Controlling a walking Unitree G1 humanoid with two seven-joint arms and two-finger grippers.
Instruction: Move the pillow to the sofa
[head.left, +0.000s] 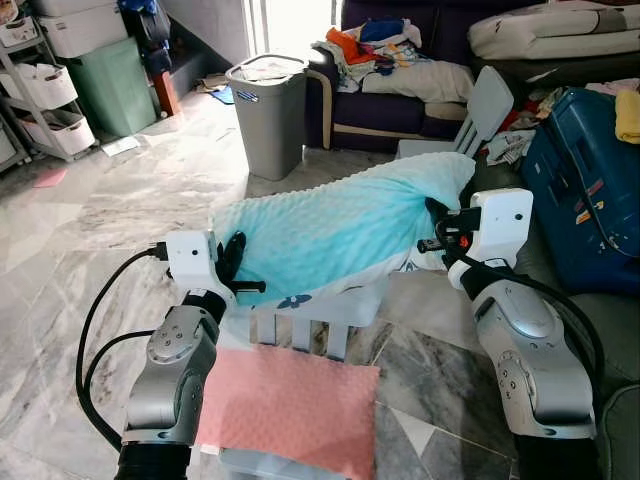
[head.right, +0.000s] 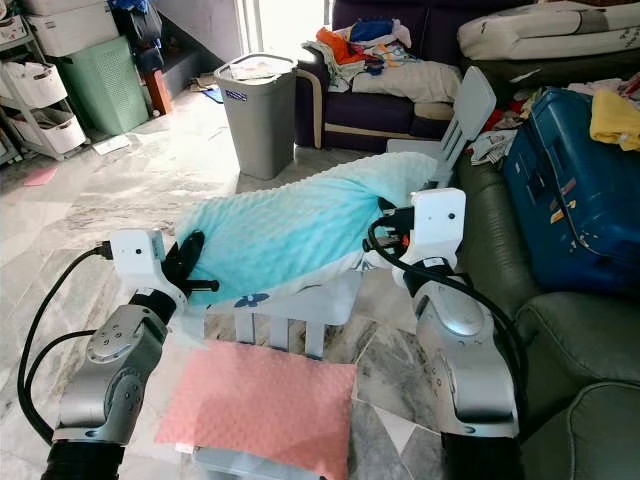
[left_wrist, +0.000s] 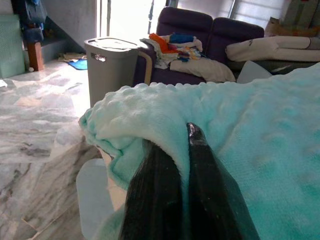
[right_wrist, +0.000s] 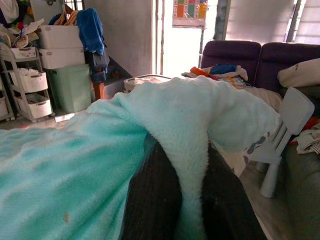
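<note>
Pillow (head.left: 330, 230) between both grippers' fingers (left_wrist: 200, 165)

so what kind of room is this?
Most likely a lived-in home living room: a purple sofa heaped with clothes, a grey laundry bin on the marble floor, and storage shelves along the wall.

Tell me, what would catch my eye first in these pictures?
A big turquoise pillow held up in the middle, the left gripper pinching one end and the right gripper the other. Below it a pink pillow lies on a pale plastic chair; beyond stands a purple sofa heaped with clothes.
</note>
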